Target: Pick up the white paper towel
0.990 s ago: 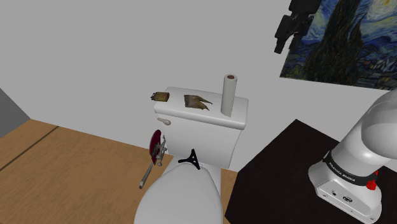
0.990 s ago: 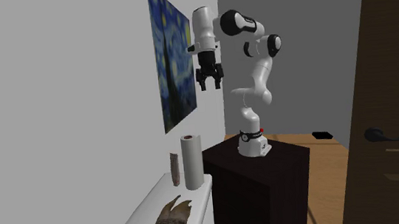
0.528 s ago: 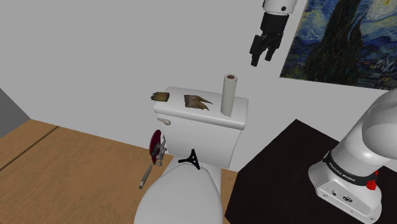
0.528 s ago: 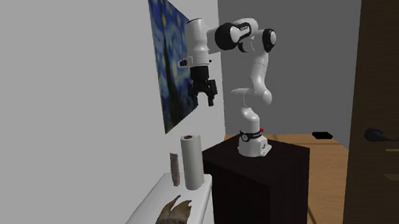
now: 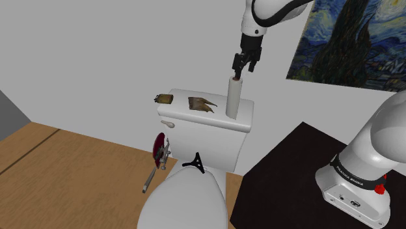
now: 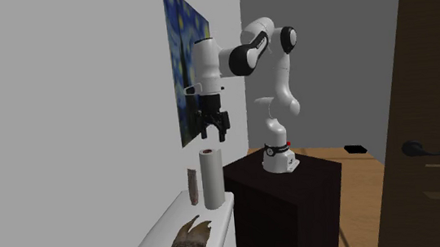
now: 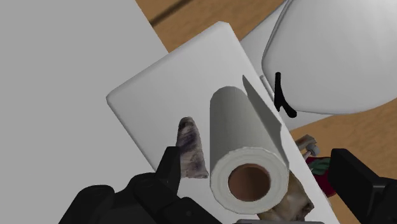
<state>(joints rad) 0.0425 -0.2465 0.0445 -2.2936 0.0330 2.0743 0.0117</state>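
Two black fingers point(image 7: 170, 167) stand wide apart in the wrist view, and we see the open end of the white paper towel point(image 7: 245, 137) between them, with neither finger touching it. We read the gripper point(image 5: 239, 65) as spread open and holding nothing. In the shoulder view it points straight down and hangs just above the top of the roll. From the second exterior view we see it directly over the roll, with a small gap under its tips.

We find the white paper towel standing upright on the toilet tank lid point(image 5: 244, 119), at the end nearer the stand and close to the grey wall point(image 5: 97, 52). Its core shows brown at the top. Beside it on the lid lies a jagged brown piece point(image 5: 202, 104). Past that, at the lid's other end, sits a small brown object point(image 5: 164, 99).

Below the tank we see the closed white toilet cover point(image 5: 185, 202) with a small black object point(image 5: 194, 162) at its back edge. A dark red object point(image 5: 158, 146) with a grey handle is on the shoulder view's left of it. The white arm point(image 5: 267, 13) arches over from its base on the dark stand point(image 5: 280, 188). A blue swirling painting point(image 5: 351, 39) hangs on the wall behind the arm, and a wooden floor point(image 5: 39, 169) spreads out on the shoulder view's left.
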